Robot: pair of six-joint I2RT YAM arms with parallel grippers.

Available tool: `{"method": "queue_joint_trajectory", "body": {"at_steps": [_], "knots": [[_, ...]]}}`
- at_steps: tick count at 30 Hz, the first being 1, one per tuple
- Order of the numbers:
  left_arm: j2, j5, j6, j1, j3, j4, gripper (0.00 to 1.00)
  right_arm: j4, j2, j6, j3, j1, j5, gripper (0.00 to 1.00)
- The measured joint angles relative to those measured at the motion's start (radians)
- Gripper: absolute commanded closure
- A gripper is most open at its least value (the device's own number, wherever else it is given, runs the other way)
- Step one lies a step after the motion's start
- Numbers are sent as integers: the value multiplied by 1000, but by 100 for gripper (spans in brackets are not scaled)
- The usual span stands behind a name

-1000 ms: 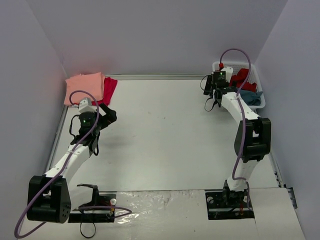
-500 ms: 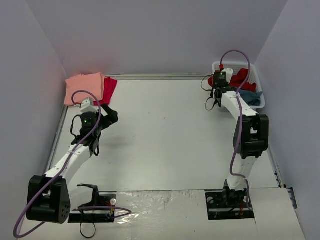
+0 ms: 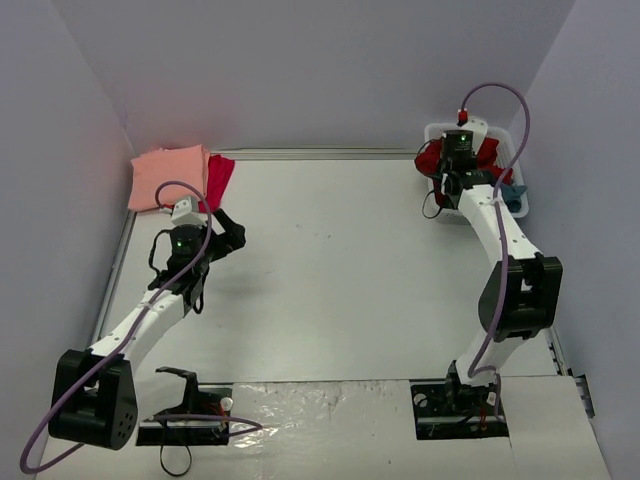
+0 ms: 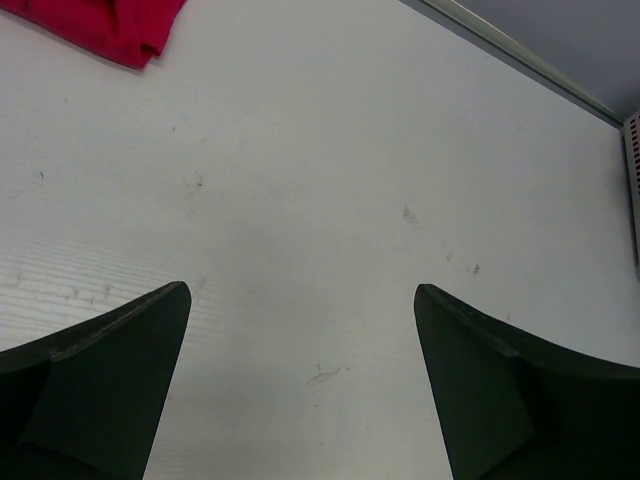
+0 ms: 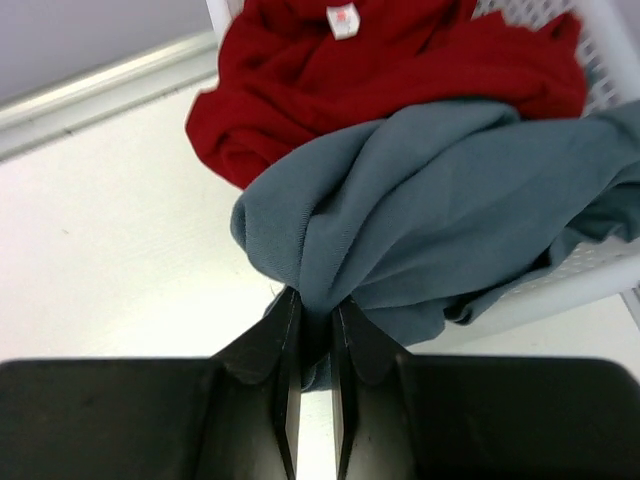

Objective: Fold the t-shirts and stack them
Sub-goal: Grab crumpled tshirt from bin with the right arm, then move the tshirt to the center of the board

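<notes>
In the right wrist view my right gripper [image 5: 315,305] is shut on a bunched fold of the slate-blue t-shirt [image 5: 440,200], which spills over the near wall of the white basket [image 5: 600,270]. Behind it in the basket lies the dark red t-shirt [image 5: 400,70]. From the top view the right wrist hangs over the basket [image 3: 520,140], and a bit of the blue shirt [image 3: 512,192] shows beside it. The salmon-pink t-shirt [image 3: 168,178] lies folded at the far left with the crimson t-shirt [image 3: 218,178] beside it. My left gripper [image 3: 230,232] stands open over bare table, near the crimson shirt [image 4: 110,25].
Grey walls close in the table on three sides, with a metal rail [image 3: 320,153] along the far edge. The basket's rim [image 4: 633,180] shows at the right edge of the left wrist view. White table surface [image 3: 340,260] stretches between the two arms.
My right arm rose a little over the basket, and its jaws shut on the slate-blue shirt. The left arm drifted slightly right, still open.
</notes>
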Motion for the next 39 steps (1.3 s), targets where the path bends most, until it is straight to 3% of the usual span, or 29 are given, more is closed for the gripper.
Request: {"method": "queue_joint_trajectory", "body": {"at_steps": [7, 14, 26, 32, 39], "knots": [[-42, -15, 19, -35, 0, -16, 6, -15, -139, 0, 0, -2, 16, 100], [-60, -42, 25, -62, 0, -33, 6, -47, -166, 2, 36, -2, 20, 100], [-71, -66, 39, -93, 0, -66, 6, -101, -171, 0, 268, -2, 9, 100], [-89, -72, 40, -97, 0, -72, 6, -118, -199, 2, 367, -2, -90, 100], [-95, -77, 40, -98, 0, -72, 6, -121, -233, 49, 430, 13, -310, 100]]}}
